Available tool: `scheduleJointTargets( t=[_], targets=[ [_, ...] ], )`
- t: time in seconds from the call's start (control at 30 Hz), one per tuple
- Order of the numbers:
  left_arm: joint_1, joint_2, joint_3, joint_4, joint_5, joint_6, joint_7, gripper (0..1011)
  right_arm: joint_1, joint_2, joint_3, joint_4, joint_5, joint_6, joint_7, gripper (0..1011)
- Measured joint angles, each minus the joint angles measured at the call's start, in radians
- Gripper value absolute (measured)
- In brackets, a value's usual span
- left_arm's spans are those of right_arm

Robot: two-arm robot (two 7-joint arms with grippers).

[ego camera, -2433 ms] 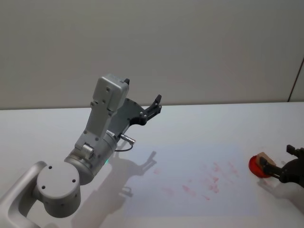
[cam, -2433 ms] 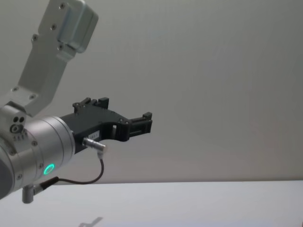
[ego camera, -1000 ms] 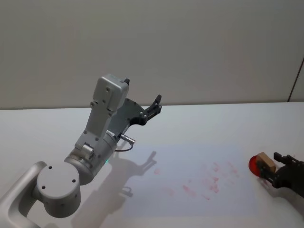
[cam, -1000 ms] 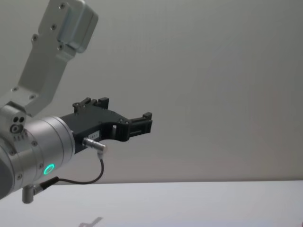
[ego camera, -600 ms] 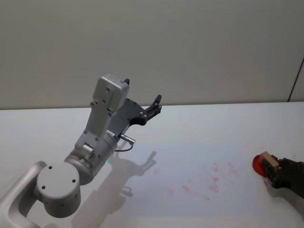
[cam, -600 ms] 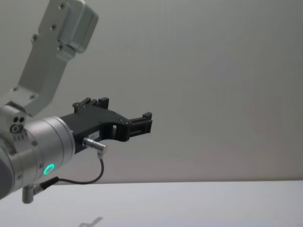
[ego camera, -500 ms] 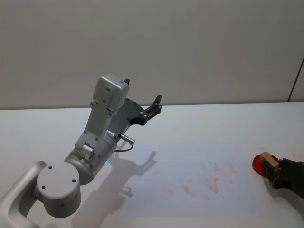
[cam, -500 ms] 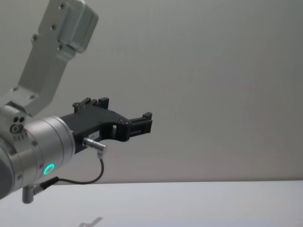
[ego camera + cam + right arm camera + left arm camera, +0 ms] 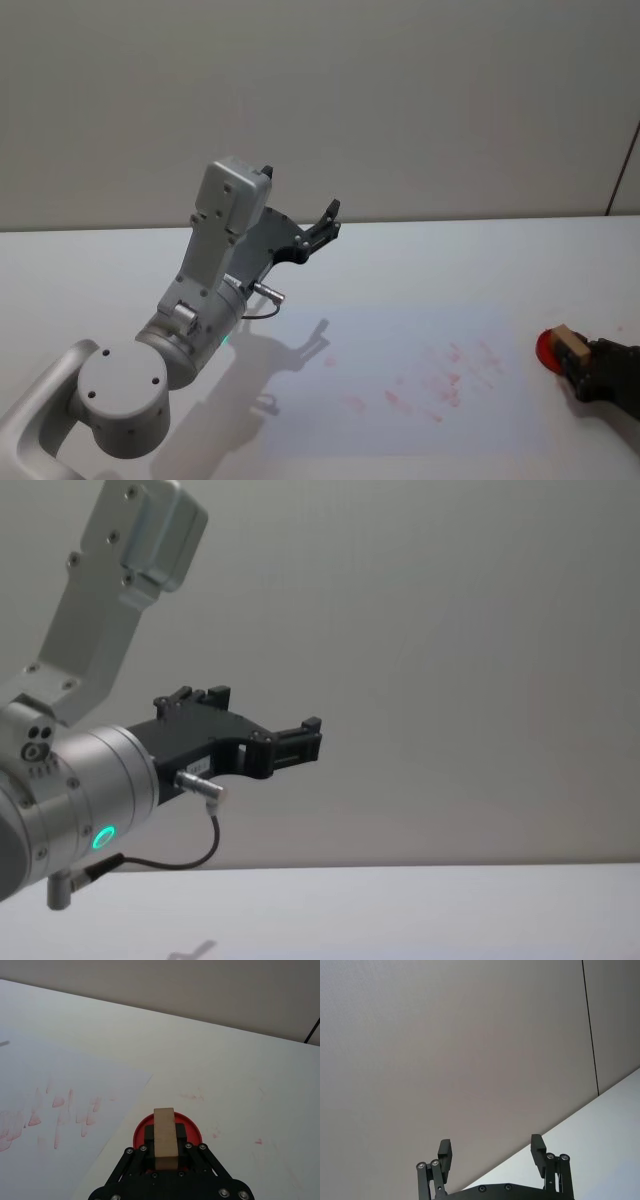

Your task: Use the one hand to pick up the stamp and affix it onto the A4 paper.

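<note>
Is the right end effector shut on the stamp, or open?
Shut: the right end effector presses both fingers against the stamp over the red ink pad. Left end effector parked, open.

White desk against plain grey wall. Left arm raised at left; black left hand up in air, aimed far and right, well apart from things on desk. A4 paper flat at centre-right, red smears on right half, arm's shadow across left part. Right hand at near right edge, low. Stamp gripped at its tip, over red ink pad just right of paper; contact with pad unclear.
</note>
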Motion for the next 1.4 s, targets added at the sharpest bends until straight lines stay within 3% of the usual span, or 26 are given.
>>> scheduleJointTargets(
  t=[0.7, 1.13, 1.4],
  targets=[
    [0.0, 0.0, 0.0, 0.0, 0.0, 0.0, 0.0, 1001, 0.005, -0.005, -0.001, 0.01, 0.004, -0.023, -0.008, 221],
    [0.0, 0.0, 0.0, 0.0, 0.0, 0.0, 0.0, 1001, 0.026, -0.034, -0.014, -0.061, 0.067, -0.053, 0.002, 221],
    [0.0, 0.0, 0.0, 0.0, 0.0, 0.0, 0.0, 1001, 0.038, -0.059, -0.037, -0.091, 0.077, -0.051, 0.035, 221]
  ],
)
